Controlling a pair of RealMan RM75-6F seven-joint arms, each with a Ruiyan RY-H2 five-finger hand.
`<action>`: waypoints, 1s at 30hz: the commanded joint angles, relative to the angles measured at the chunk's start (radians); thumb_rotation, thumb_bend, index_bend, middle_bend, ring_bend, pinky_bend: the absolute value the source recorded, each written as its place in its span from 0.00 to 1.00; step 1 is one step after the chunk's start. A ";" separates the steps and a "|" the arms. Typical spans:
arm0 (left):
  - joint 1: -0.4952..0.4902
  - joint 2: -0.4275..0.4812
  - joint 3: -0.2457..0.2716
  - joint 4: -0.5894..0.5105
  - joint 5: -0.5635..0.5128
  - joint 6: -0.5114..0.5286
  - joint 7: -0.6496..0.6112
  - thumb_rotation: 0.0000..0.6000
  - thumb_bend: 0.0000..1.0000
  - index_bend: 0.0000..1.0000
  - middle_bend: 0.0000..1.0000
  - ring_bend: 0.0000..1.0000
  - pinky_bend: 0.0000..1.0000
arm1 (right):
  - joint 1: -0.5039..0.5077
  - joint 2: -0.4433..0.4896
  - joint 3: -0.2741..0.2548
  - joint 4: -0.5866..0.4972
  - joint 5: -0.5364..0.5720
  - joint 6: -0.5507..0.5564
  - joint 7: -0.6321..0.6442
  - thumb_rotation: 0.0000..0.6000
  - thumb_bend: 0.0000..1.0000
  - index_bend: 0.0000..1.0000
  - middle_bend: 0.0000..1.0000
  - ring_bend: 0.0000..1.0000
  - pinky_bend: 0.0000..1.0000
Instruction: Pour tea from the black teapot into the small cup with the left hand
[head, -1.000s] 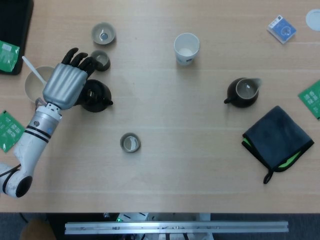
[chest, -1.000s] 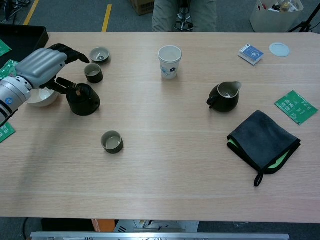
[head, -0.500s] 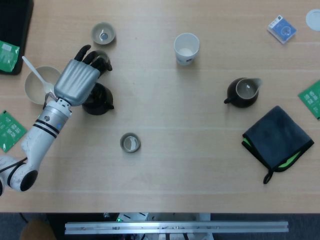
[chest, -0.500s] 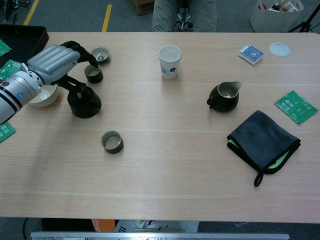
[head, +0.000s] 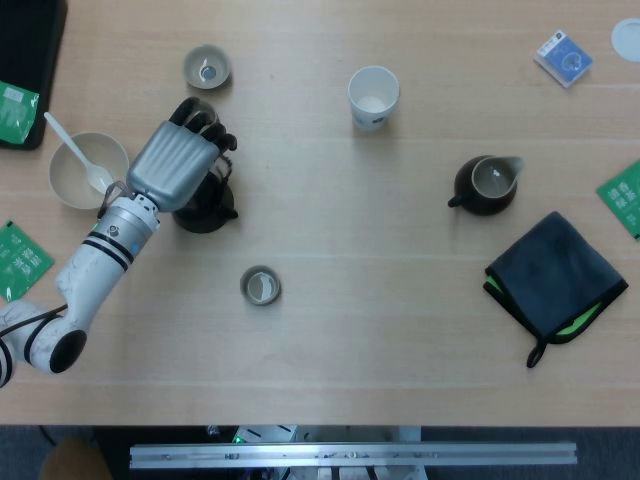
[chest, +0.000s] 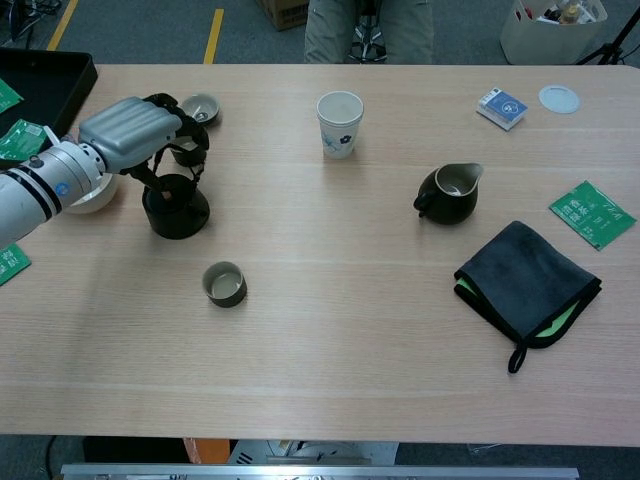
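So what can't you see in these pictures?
- Whether the left hand really grips the black teapot: in the head view the hand covers it, in the chest view the fingers hide the handle.
- Tea inside the teapot: hidden in both views.
- The cup behind the hand: mostly hidden by the fingers.
- The right hand: in neither view.
- Print on the blue box: too small.

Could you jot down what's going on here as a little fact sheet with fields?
Left hand: left hand sits over the black teapot, fingers curled around its top
Teapot: upright on the wooden table
Target cup: small cup, in front of the teapot, apart from it
Pouring: not yet begun
Right hand: not in view
Also there: pitcher, paper cup, folded dark cloth, bowl with spoon
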 joint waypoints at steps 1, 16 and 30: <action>-0.005 0.018 0.007 -0.030 -0.037 -0.023 0.041 1.00 0.30 0.29 0.29 0.20 0.09 | -0.001 -0.001 -0.001 0.002 -0.001 0.000 0.002 1.00 0.01 0.47 0.39 0.27 0.28; -0.034 0.072 -0.002 -0.128 -0.187 -0.072 0.147 0.98 0.30 0.17 0.23 0.19 0.09 | -0.009 0.002 -0.003 0.001 -0.010 0.012 0.007 1.00 0.01 0.47 0.39 0.27 0.28; -0.097 0.026 0.018 -0.088 -0.371 -0.113 0.282 0.49 0.28 0.16 0.19 0.16 0.09 | -0.017 0.003 -0.002 0.012 -0.005 0.017 0.022 1.00 0.01 0.47 0.39 0.27 0.28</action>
